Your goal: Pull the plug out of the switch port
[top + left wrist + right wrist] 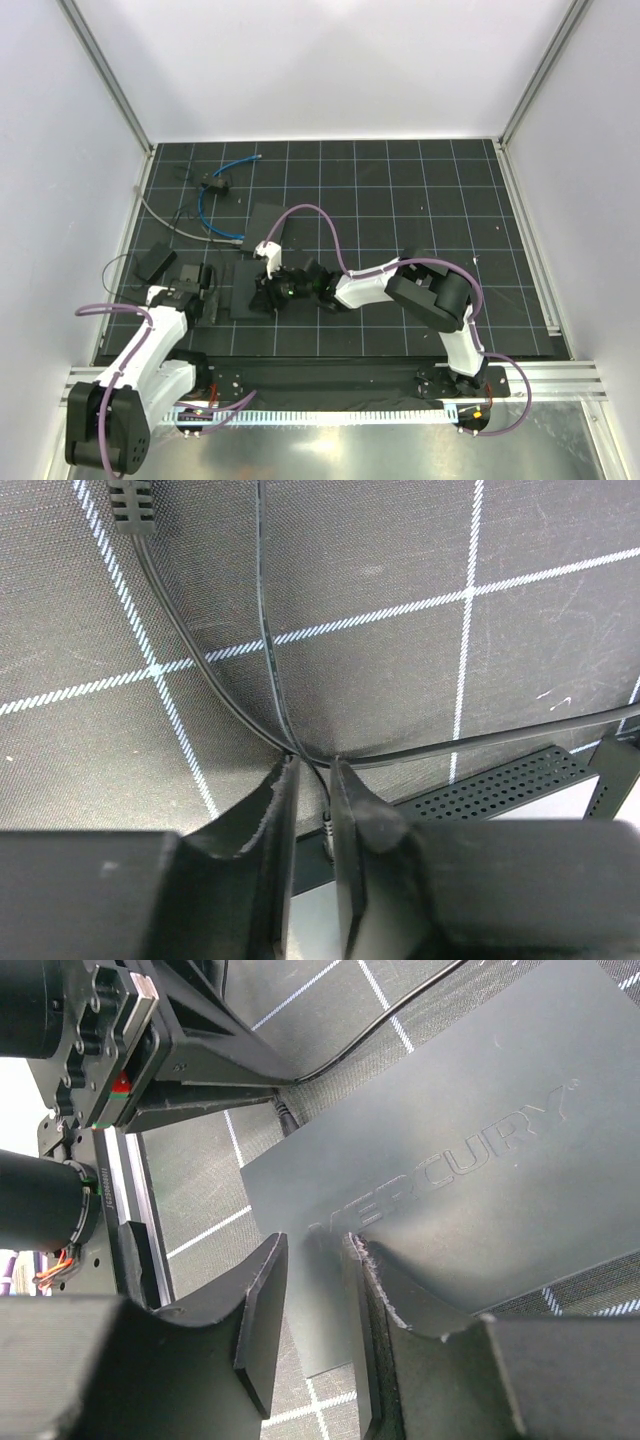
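Top camera looks down from high at the near edge, whole mat [400, 200] in frame; wrist cameras sit close, angled down (both catch the black slab [490, 785]).

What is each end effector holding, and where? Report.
Left end effector: around connector end of thin black wire; grip uncertain. Right end effector: open over black box, empty.

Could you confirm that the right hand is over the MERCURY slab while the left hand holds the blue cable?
Not quite: the left hand holds a thin black wire, as the left wrist view shows; the blue cable lies at the back. The right hand is over the MERCURY slab.
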Available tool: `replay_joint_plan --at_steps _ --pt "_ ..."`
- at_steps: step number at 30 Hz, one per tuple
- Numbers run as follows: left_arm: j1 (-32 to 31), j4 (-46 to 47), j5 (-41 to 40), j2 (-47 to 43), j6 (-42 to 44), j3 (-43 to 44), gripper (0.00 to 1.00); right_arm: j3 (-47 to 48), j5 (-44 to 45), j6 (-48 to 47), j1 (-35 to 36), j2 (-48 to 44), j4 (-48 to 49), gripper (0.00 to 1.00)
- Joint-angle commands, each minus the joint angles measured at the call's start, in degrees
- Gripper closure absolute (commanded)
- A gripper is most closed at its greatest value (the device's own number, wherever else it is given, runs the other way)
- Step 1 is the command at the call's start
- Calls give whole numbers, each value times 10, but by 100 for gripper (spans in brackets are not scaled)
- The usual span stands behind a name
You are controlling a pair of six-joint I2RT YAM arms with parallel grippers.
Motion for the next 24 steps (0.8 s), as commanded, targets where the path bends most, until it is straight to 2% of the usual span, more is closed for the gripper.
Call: replay_joint_plan --at_steps 1,5,7,8,11,13,16,17,19,24 --pt "9 11 -9 4 3 5 80 -1 12 -11 -3 19 -18 63" --pt "14 -2 -14 -9 1 5 91 -1 17 -1 -3 24 -28 69" --pt "20 -9 -18 -22 -1 2 92 -1 19 6 -3 26 -29 69" --pt "21 -16 -21 -27 -1 0 100 0 21 8 -3 28 -32 69" --pt "25 -22 -24 -50 -7 -9 100 0 31 15 -3 34 -39 70" --pt "27 -26 -27 -61 -16 -16 100 7 42 19 -3 40 -50 75" --pt "29 -37 -37 -83 -24 -26 100 21 65 30 -3 54 -76 86" --pt "29 -39 -40 -91 -27 -29 100 31 73 33 -4 60 -95 94" --pt "31 -39 -42 -97 -28 -30 100 39 74 41 -5 76 -109 99" --pt "32 -28 -36 -87 -19 -27 100 26 42 45 -5 66 -77 98"
